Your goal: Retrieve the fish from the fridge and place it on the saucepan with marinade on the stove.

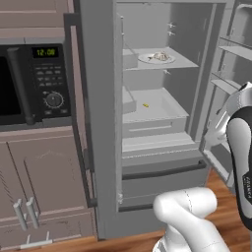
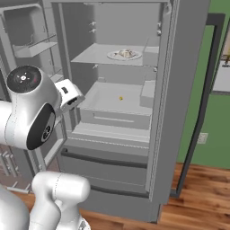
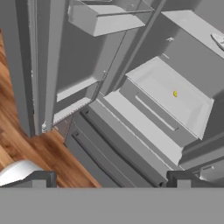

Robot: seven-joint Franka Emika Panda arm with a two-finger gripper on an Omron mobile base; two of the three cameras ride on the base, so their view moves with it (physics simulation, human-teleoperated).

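Grey fridge (image 1: 147,162) is standing open but I'm not reaching in yet; gripper (image 3: 109,181) jaws are spread wide, gripping nothing, while the fish (image 1: 160,56) is waiting on its plate (image 1: 145,59), upper shelf.

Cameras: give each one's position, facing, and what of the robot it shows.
Left base view: behind-left, facing the open fridge; arm at lower right.
Right base view: behind-right, same fridge; arm at lower left.
Hand view: tilted over the fridge's lower shelves; open gripper at bottom.
Both base views share the plate bearing the fish.
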